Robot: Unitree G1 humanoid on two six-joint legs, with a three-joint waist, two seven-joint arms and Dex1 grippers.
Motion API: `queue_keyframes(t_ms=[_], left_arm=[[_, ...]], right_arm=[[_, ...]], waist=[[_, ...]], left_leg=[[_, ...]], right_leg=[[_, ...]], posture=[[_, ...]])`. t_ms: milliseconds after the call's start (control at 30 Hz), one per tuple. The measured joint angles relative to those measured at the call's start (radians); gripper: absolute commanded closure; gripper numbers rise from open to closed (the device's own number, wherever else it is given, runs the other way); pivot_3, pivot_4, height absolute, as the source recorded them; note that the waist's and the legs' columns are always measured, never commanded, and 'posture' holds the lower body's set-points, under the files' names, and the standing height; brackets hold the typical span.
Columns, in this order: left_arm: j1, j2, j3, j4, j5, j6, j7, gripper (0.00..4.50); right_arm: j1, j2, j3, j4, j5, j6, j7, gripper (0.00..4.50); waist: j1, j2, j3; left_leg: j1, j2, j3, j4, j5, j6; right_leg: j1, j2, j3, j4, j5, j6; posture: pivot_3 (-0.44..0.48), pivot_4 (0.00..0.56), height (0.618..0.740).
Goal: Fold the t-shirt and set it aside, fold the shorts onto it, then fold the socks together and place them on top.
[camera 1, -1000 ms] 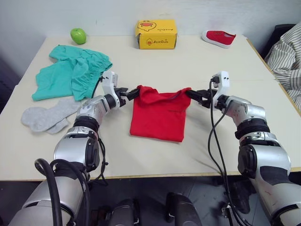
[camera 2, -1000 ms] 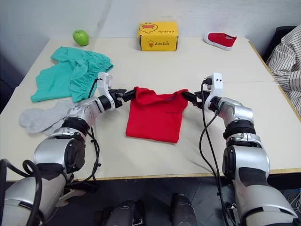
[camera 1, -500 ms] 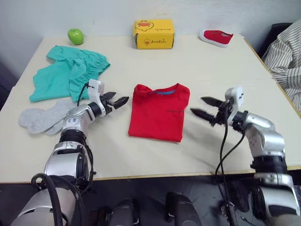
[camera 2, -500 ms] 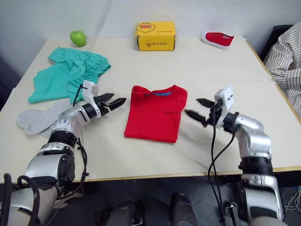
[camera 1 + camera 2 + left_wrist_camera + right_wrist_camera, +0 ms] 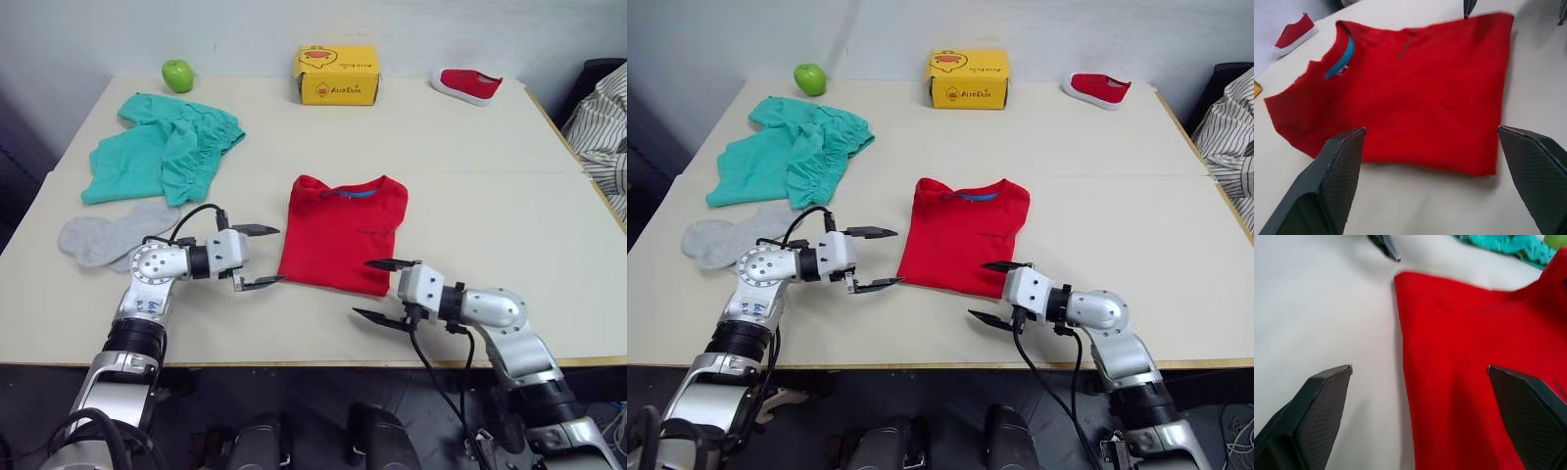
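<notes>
Two gaping grippers flank your t-shirt (image 5: pixel 343 235), which lies folded flat at mid-table. The shorts (image 5: pixel 162 159) sit crumpled near the t-shirt's left side, and the socks (image 5: pixel 113 235) lie farther off to its left. Left gripper (image 5: pixel 260 257) and right gripper (image 5: pixel 384 291) grasp nothing. Pinch only the top layer and your fold could spill open.

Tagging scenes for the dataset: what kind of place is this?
Probably a lab or test room, not a home: a plain beige table against a bare white wall, with staged props like a green apple and a yellow cardboard box.
</notes>
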State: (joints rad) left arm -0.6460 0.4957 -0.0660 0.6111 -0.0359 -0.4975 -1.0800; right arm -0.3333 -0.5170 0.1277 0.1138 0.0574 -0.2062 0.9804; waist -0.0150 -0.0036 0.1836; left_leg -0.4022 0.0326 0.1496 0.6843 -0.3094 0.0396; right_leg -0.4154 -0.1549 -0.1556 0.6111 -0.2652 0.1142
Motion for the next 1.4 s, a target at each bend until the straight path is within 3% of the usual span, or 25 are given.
queue_keyframes(t_ms=[67, 167, 367, 467, 533, 633, 800, 1100, 1133, 1233, 1367, 1400], left_arm=[[-0.028, -0.02, -0.052, 0.047, 0.056, -0.021, 0.029, 0.62], [-0.071, -0.029, -0.096, 0.094, 0.099, -0.052, 0.052, 1.64], [-0.079, -0.035, -0.114, 0.125, 0.089, -0.042, 0.019, 3.51], [0.012, -0.011, -0.115, 0.003, 0.023, 0.021, -0.057, 4.45], [0.067, 0.011, -0.116, -0.089, -0.008, 0.066, -0.088, 4.45], [0.251, 0.084, -0.107, -0.353, -0.079, 0.174, -0.114, 4.45], [0.48, 0.152, -0.103, -0.646, -0.125, 0.289, -0.085, 4.45], [0.609, 0.185, -0.075, -0.794, -0.095, 0.373, 0.064, 4.45], [0.612, 0.185, -0.074, -0.792, -0.095, 0.372, 0.075, 4.21], [0.612, 0.189, -0.048, -0.757, -0.098, 0.371, 0.095, 3.44], [0.618, 0.23, 0.004, -0.748, -0.147, 0.414, 0.078, 2.2], [0.623, 0.244, 0.027, -0.745, -0.165, 0.438, 0.069, 2.2]], right_arm=[[-0.055, 0.0, 0.03, 0.069, -0.048, -0.055, -0.014, 1.27], [-0.089, 0.0, 0.055, 0.146, -0.074, -0.117, -0.019, 2.44], [-0.123, -0.005, 0.063, 0.231, -0.064, -0.166, 0.003, 4.46], [-0.117, -0.02, 0.063, 0.23, -0.005, -0.165, 0.08, 4.5], [-0.098, -0.03, 0.063, 0.205, 0.032, -0.155, 0.122, 4.5], [0.009, -0.066, 0.063, 0.071, 0.116, -0.112, 0.189, 4.5], [0.13, -0.136, 0.061, -0.082, 0.168, -0.069, 0.219, 4.5], [0.21, -0.166, 0.055, -0.156, 0.177, -0.046, 0.198, 4.5], [0.211, -0.161, 0.055, -0.165, 0.181, -0.026, 0.192, 4.5], [0.231, -0.156, 0.055, -0.191, 0.223, 0.052, 0.191, 3.83], [0.254, -0.163, 0.037, -0.246, 0.254, 0.092, 0.184, 2.5], [0.261, -0.173, 0.021, -0.276, 0.271, 0.108, 0.184, 2.5]], waist=[[-0.001, 0.0, 0.0], [0.002, 0.0, 0.0], [0.0, 0.0, 0.0], [-0.01, 0.0, -0.001], [-0.012, 0.0, -0.001], [-0.016, 0.001, -0.001], [-0.011, 0.001, -0.001], [0.01, 0.001, -0.001], [0.011, 0.001, -0.001], [0.014, 0.001, -0.001], [0.013, 0.001, -0.001], [0.013, 0.001, -0.001]], left_leg=[[0.0, -0.001, 0.0, 0.0, 0.0, 0.0], [0.0, -0.001, -0.001, 0.0, 0.0, 0.0], [0.004, 0.002, -0.001, 0.0, 0.001, 0.001], [0.004, 0.004, -0.001, -0.001, 0.0, 0.001], [0.004, 0.004, -0.001, -0.001, 0.0, 0.001], [0.005, 0.005, -0.002, -0.002, -0.002, 0.0], [0.007, 0.006, -0.001, -0.001, -0.003, 0.0], [0.011, 0.004, -0.001, -0.002, -0.006, 0.001], [0.011, 0.004, 0.0, -0.002, -0.006, 0.001], [0.011, 0.004, -0.001, -0.002, -0.006, 0.001], [0.011, 0.004, -0.001, -0.002, -0.006, 0.001], [0.011, 0.004, -0.001, -0.002, -0.006, 0.001]], right_leg=[[0.0, 0.0, 0.0, 0.0, 0.0, 0.0], [0.001, 0.001, -0.001, 0.0, 0.0, 0.0], [0.004, 0.0, -0.001, 0.001, 0.0, 0.0], [0.004, 0.0, -0.001, 0.001, 0.0, 0.0], [0.004, 0.0, -0.001, 0.001, 0.0, -0.001], [0.004, 0.0, 0.0, 0.001, -0.002, -0.003], [0.006, -0.001, 0.0, 0.0, -0.002, -0.003], [0.006, -0.007, -0.002, 0.0, -0.003, -0.005], [0.006, -0.007, -0.002, 0.0, -0.003, -0.005], [0.006, -0.008, -0.002, 0.0, -0.003, -0.006], [0.005, -0.01, -0.002, 0.0, -0.003, -0.006], [0.006, -0.01, -0.002, 0.0, -0.003, -0.006]], posture=[[0.0, 0.15, 0.74], [0.0, 0.15, 0.74], [0.0, 0.15, 0.74], [0.0, 0.15, 0.74], [0.0, 0.15, 0.74], [0.0, 0.15, 0.74], [0.0, 0.15, 0.74], [0.0, 0.15, 0.74], [0.0, 0.15, 0.74], [0.0, 0.15, 0.74], [0.0, 0.15, 0.74], [0.0, 0.15, 0.74]])
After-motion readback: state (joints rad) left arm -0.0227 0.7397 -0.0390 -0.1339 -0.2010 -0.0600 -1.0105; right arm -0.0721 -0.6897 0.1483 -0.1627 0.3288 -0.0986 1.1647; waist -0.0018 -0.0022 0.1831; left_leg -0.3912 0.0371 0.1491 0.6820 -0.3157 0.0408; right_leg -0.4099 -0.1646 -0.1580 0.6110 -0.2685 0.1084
